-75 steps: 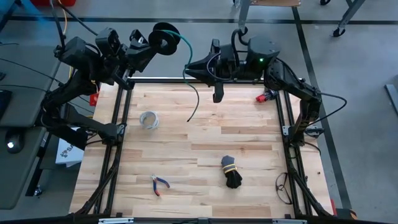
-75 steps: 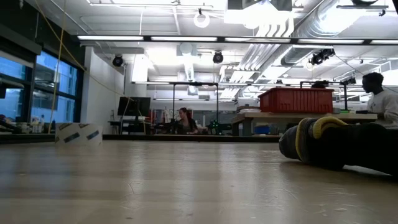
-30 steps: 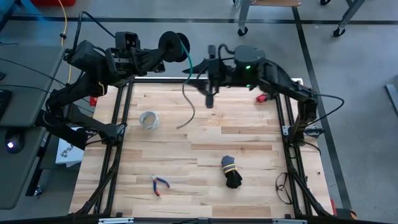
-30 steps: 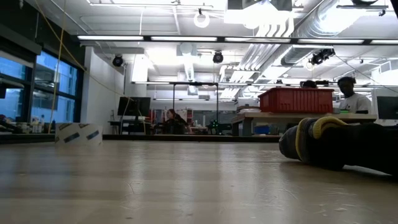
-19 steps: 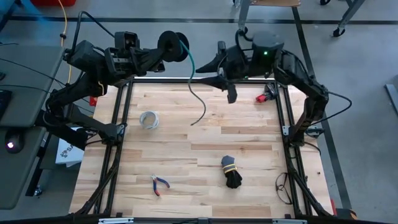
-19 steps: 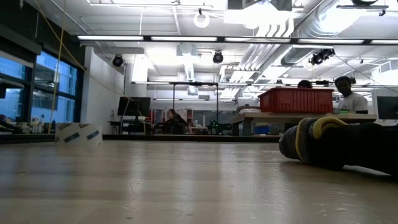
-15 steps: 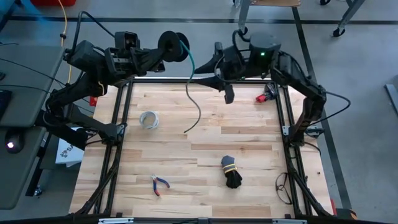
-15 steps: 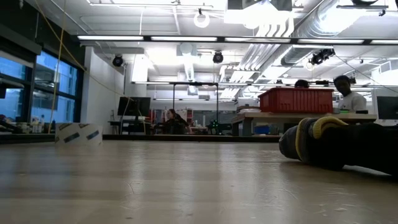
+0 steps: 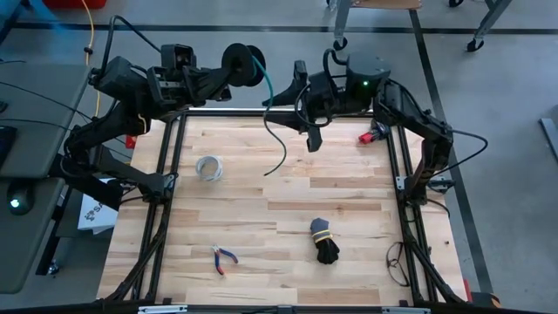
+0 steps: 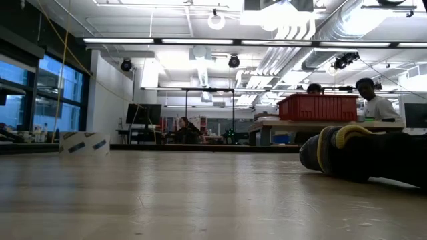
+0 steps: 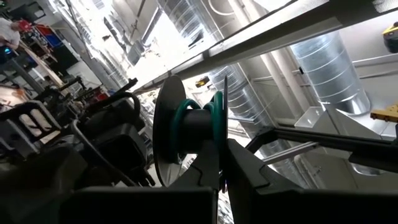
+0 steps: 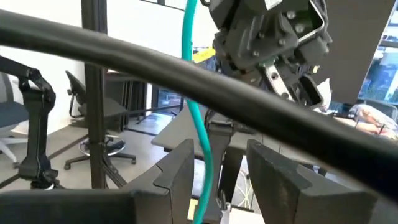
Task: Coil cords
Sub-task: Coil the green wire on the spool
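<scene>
A thin dark-green cord [image 9: 277,148] is partly wound on a black spool [image 9: 242,65] that my left gripper [image 11: 219,177] holds up beyond the table's far edge. In the left wrist view the green turns [image 11: 186,121] lie on the hub between two discs. The cord drops from the spool and its loose tail [image 9: 267,173] hangs over the far part of the table. My right gripper [image 9: 288,103] is open and level beside the spool. The cord [image 12: 200,130] runs between its fingers; whether it touches them, I cannot tell. My left gripper is shut on the spool, pinching the rim of one thin black disc [image 11: 222,149] between its two fingers. The fingers slant upward at the disc's edge. The spool is lifted clear, its axis roughly level, with the green cord on its hub.
On the wooden table lie a pale grey-white ring [image 9: 208,167], red-handled pliers [image 9: 223,258] and a black and grey glove bundle with a yellow band [image 9: 325,242] [image 10: 360,153]. A red object [image 9: 373,135] sits at the far right corner. Black frame rails [image 9: 397,174] border the table.
My right gripper has shifted a little toward the table's near edge and turned at the wrist. The cord's hanging tail has swung toward the right. The left gripper and spool have kept still.
</scene>
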Controlling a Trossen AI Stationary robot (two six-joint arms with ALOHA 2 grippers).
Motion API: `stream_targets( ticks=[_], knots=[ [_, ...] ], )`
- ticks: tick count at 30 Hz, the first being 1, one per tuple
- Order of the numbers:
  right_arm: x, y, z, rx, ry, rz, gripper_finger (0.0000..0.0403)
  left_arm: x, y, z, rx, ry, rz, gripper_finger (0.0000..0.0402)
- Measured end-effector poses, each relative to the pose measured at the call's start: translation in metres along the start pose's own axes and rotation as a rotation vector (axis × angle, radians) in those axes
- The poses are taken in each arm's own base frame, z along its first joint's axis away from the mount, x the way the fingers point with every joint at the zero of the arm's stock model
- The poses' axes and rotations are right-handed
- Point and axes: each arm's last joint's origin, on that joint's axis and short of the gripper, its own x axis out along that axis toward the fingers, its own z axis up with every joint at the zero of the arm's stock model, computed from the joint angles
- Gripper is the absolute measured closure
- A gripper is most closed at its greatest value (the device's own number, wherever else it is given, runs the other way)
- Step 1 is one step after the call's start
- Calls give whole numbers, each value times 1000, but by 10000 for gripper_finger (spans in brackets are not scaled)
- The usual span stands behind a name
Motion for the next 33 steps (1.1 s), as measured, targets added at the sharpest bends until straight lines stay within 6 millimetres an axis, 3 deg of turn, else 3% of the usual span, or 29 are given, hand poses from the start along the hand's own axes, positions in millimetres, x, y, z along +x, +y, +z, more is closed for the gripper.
stream_targets(
  ticks=[16, 33],
  knots=[
    [19, 5, -14, 17, 24, 56, 263, 0, 0, 0, 0, -1, 3, 400],
    [12, 0, -9, 11, 13, 30, 274, 0, -1, 0, 0, -5, -7, 400]
  ],
)
